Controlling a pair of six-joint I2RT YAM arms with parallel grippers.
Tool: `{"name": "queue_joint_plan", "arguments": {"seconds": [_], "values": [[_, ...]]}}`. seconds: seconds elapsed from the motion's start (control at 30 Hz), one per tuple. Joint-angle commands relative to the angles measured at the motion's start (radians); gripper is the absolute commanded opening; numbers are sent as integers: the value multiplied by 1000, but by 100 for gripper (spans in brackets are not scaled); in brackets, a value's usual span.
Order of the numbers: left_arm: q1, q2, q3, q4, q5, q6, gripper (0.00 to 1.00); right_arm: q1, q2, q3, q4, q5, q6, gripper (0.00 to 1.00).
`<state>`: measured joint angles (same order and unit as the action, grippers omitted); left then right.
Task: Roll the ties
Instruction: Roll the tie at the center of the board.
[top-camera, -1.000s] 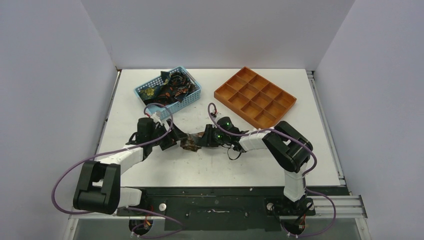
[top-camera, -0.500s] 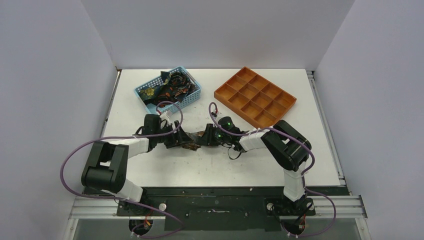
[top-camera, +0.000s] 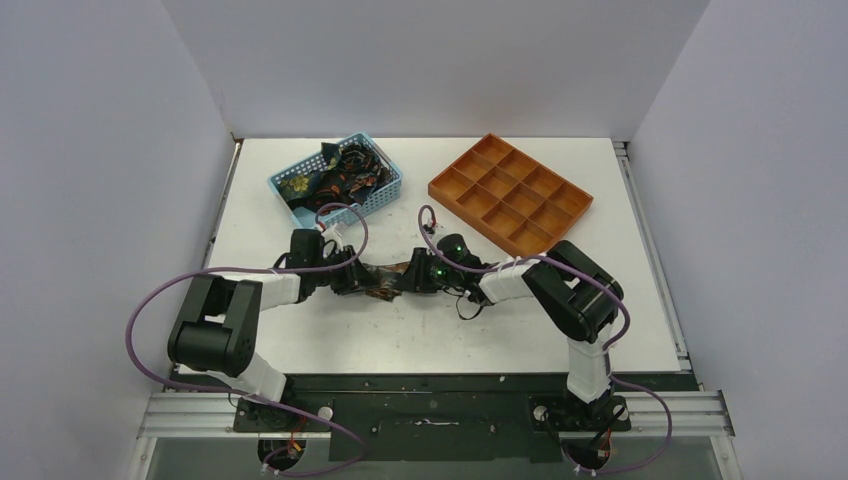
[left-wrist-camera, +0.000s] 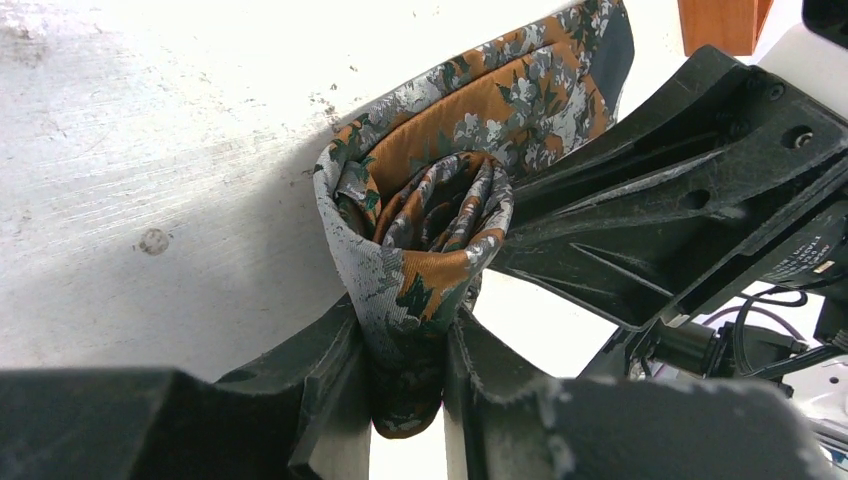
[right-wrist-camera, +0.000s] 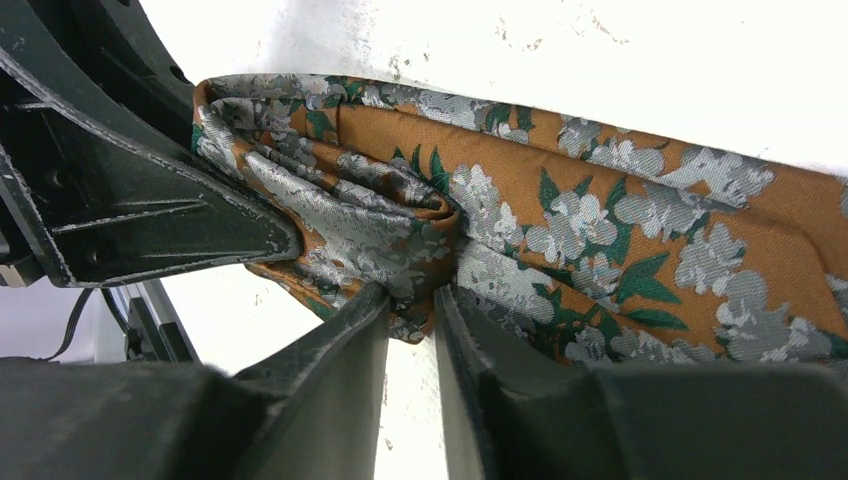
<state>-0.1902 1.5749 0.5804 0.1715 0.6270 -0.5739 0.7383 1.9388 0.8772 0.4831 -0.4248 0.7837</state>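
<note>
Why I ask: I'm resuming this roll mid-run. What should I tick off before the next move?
1. Left pincer clamped on the rolled end of the orange floral-patterned fabric necktie: ok.
2. Right pincer pinching the same necktie: ok.
3. Coil layers nested, none slipping out: ok.
4. Unrolled tail lying straight on the white table: cannot tell, it runs out of view.
5. Light-blue mesh basket and orange compartment tray apart from both arms: ok.

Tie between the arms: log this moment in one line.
tie: partly rolled, tail still loose | left tool: pinching the roll | right tool: pinching tie beside the roll
</note>
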Motion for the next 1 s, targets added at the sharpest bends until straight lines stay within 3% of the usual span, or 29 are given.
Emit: {"name": "queue_joint_plan", "arguments": {"seconds": [0.0, 0.1, 0.2, 0.4, 0.67, 0.97], "values": [[-10, -44, 0, 49, 28, -11, 4, 3, -51, -42, -142, 80, -48, 30], [-22, -92, 9, -16, -19, -7, 0, 12, -156, -49, -228, 178, -90, 45], [-42, -136, 22, -89, -60, 1, 0, 10, -263, -69, -285, 289, -117, 50], [-75, -182, 9, -84, -66, -38, 0, -1, -319, -51, -308, 419, -159, 41], [-83, -169, -46, 7, -66, -116, 0, 0, -174, 54, -323, 535, -243, 31], [-82, -193, -78, 31, -94, -165, 0, 0, -117, -13, -376, 576, -170, 24]]}}
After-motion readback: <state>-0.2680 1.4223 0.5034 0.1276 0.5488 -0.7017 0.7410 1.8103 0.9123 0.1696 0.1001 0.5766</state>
